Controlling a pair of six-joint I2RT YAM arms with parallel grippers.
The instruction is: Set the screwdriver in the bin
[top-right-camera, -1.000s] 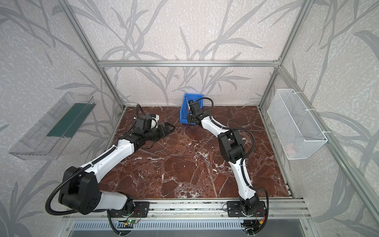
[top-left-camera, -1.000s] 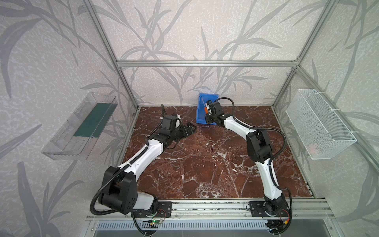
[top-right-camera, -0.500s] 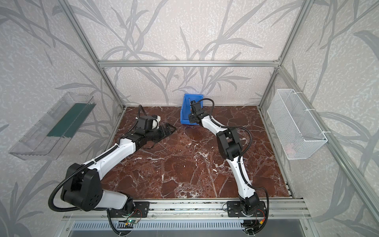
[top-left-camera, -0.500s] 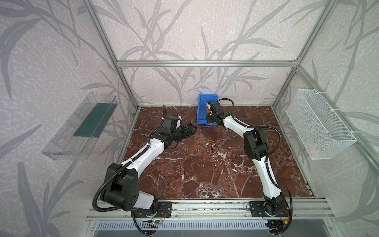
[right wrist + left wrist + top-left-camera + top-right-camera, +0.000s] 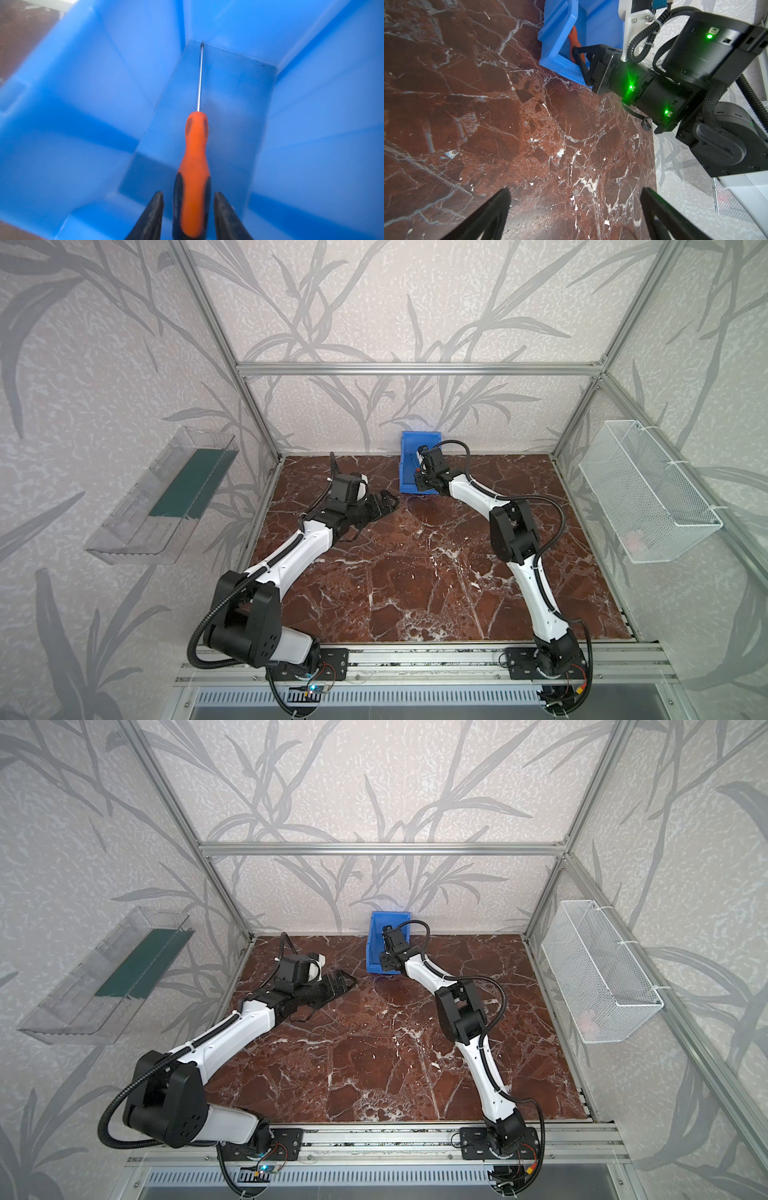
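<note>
— Screwdriver (image 5: 194, 166): where is it sitting?
— It is lying inside the blue bin (image 5: 311, 104), with its orange handle toward the low front lip. The thin shaft is pointing at the bin's back wall, and its tip is reaching the seam with the floor.
— Is the right gripper (image 5: 188, 193) clamping it?
— No. Its fingers (image 5: 153, 216) are flanking the black end of the handle, slightly parted, with a sliver of blue showing on each side. Whether the handle is resting on the bin floor, I cannot tell.
— And the left gripper (image 5: 575, 189)?
— It is hanging over the marble table (image 5: 488, 104) near the bin's front, fingers spread wide and holding nothing.
— Where is the bin standing?
— In both top views it is standing against the rear wall, mid-table.
</note>
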